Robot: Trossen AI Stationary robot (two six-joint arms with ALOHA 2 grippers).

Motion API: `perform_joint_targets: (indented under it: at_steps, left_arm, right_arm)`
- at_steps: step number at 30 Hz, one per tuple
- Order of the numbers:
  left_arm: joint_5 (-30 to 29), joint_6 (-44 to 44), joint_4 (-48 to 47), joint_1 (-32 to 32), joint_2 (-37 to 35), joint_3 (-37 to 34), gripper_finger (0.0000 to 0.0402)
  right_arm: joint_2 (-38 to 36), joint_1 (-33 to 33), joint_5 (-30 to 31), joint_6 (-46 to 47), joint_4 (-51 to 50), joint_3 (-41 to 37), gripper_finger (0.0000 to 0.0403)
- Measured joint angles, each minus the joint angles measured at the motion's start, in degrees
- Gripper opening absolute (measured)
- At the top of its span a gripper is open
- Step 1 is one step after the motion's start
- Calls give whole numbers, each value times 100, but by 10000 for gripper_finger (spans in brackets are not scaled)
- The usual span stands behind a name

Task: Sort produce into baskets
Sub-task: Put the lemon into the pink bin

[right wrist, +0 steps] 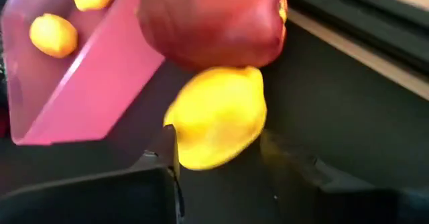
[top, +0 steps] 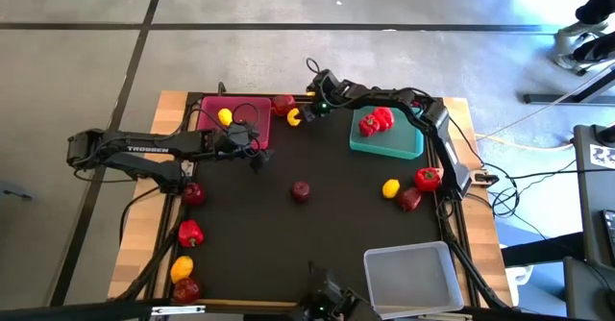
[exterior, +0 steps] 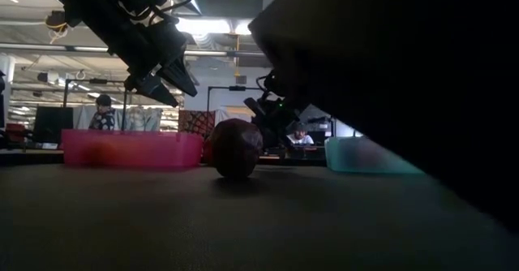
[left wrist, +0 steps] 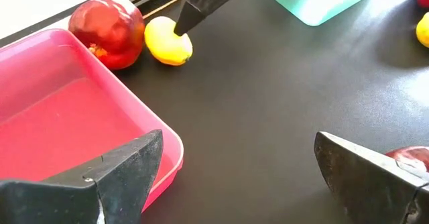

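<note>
— Lemon (right wrist: 214,117) first: where does it sit from the pink basket (top: 252,105)?

— Just outside it, off the corner that faces the teal basket (top: 408,148), down on the black mat (top: 327,225). A dark red apple (right wrist: 208,16) touches it, and that apple lies beside the same short side of the pink basket.

— And the claw on it?

— The right gripper (right wrist: 218,142) is reaching across to that corner. Its two fingers stand one on each flank of the lemon, drawn in close against the skin (narrow, nowhere near wide). It has hold of the lemon and nothing else, and the lemon looks to be low at the mat.

— Anything inside the pink basket?

— Two more lemons (right wrist: 53,35), seen from the right wrist.

— The other arm?

— The left gripper (left wrist: 239,143) hangs above the mat just beside the pink basket's nearer long side, fingers spread wide, empty.

— The rest?

— The teal basket, well apart from the pink one along the same far edge, holds red peppers (top: 377,121). The clear basket (top: 437,297) lies at the corner diagonally opposite the pink one. Loose fruit lies scattered between them.
</note>
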Motion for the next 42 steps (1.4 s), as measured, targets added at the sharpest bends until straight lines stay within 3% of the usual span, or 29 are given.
perform_joint_targets:
  at_steps: [9, 13, 18, 24, 34, 42]
  left_arm:
    - [0, -22, 76, -2, 0, 0, 384]
    - [2, -66, 445, -2, 0, 0, 384]
    - [2, -131, 928, 1, 95, 48, 384]
    - [2, -125, 899, 114, 865, 606, 384]
    - [119, 210, 612, 547, 2439, 1886, 384]
    - [816, 1057, -36, 1257, 3396, 3194, 384]
  right_arm:
    - [-143, 7, -201, -705, -568, -9, 111]
    - [-616, 113, -176, -1156, -980, -12, 111]
    - [-1483, 421, 368, -1713, -1388, -323, 111]
    - [-2924, 689, 1031, -2012, -1269, -1422, 111]
    - [-5390, 767, 1335, -1997, 57, -3956, 111]
    - [-6347, 769, 1290, -2137, 311, -4794, 111]
